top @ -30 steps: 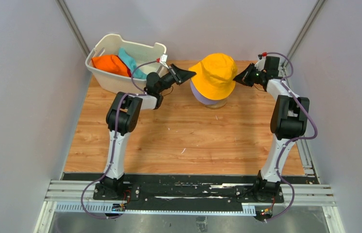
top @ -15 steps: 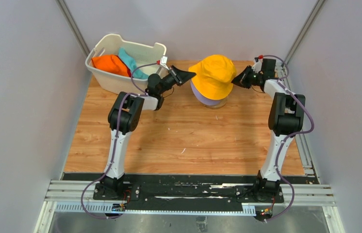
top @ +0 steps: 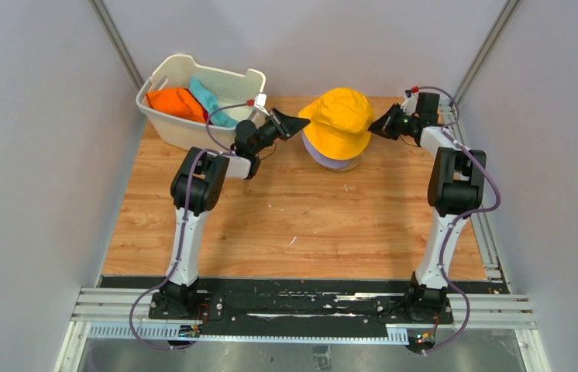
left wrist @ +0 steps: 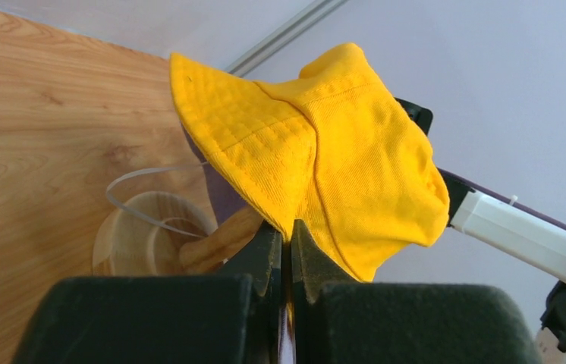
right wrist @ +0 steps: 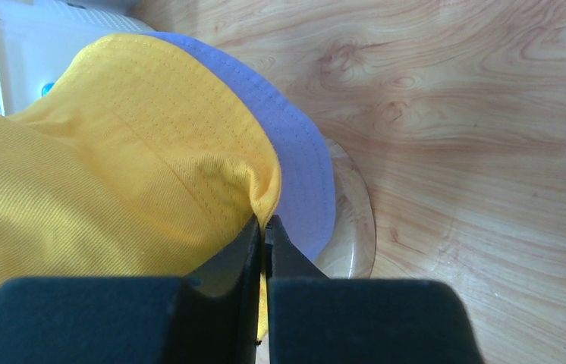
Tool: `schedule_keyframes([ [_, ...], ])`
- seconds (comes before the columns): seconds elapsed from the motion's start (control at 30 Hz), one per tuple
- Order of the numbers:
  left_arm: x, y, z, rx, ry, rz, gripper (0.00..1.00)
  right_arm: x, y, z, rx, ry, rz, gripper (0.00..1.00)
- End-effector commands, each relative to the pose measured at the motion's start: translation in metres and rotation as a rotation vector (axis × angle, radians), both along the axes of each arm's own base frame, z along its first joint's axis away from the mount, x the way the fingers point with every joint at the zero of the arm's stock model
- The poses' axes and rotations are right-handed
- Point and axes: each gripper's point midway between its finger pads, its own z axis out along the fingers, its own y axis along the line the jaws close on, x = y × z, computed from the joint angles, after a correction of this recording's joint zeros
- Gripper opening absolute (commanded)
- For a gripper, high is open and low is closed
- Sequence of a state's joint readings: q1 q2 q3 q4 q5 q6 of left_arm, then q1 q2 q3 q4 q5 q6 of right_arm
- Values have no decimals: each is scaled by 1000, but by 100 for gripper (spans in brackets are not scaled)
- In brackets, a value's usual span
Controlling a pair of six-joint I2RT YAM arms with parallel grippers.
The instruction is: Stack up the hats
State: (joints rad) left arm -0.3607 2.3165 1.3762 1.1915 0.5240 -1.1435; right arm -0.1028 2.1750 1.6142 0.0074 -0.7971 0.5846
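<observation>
Second hat going onto the pile: your two claws hold the yellow hat (top: pixel 338 120) by opposite edges of its brim. It sits over the lavender hat (top: pixel 318 157), which rests on the clear stand (left wrist: pixel 143 241) at the far middle of the counter (top: pixel 294 209). The left claw (top: pixel 305 122) is pressed together on the brim's left edge — its wrist view shows the two tips closed with only a fold of yellow fabric between them. The right claw (top: pixel 373 129) pinches the opposite edge just as tightly. From its wrist camera the lavender brim shows just beneath the yellow one, near enough that you cannot tell whether they touch. The yellow crown appears to cover the lavender one, though the hat looks tilted, not square.

Judged from this, you are at the end of the placing step. The next move calls for spreading both claws to let go of the brim. Then back them out sideways — the soft fabric could drag off the stand if a tip snags. After that, the left arm is the nearer one to the white basket (top: pixel 163 124), where the orange hat (top: pixel 171 101) and the teal hat (top: pixel 207 94) lie. A bit of a red hat shows between them.
</observation>
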Motion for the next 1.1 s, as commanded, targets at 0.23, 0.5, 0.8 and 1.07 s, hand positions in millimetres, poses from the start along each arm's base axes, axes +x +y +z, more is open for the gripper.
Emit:
schedule_keyframes([
  [0.23, 15, 26, -130, 152, 404, 115, 0, -5, 5, 51, -5, -139, 14, 1],
  [0.5, 18, 25, -132, 145, 416, 110, 1, -3, 9, 44, 12, -129, 25, 1],
  [0.8, 9, 31, -87, 125, 352, 132, 64, -8, 5, 49, -29, -136, 18, 29],
  [1.07, 4, 50, -67, 279, 369, 222, 73, -24, -11, 64, -132, -156, -50, 54],
])
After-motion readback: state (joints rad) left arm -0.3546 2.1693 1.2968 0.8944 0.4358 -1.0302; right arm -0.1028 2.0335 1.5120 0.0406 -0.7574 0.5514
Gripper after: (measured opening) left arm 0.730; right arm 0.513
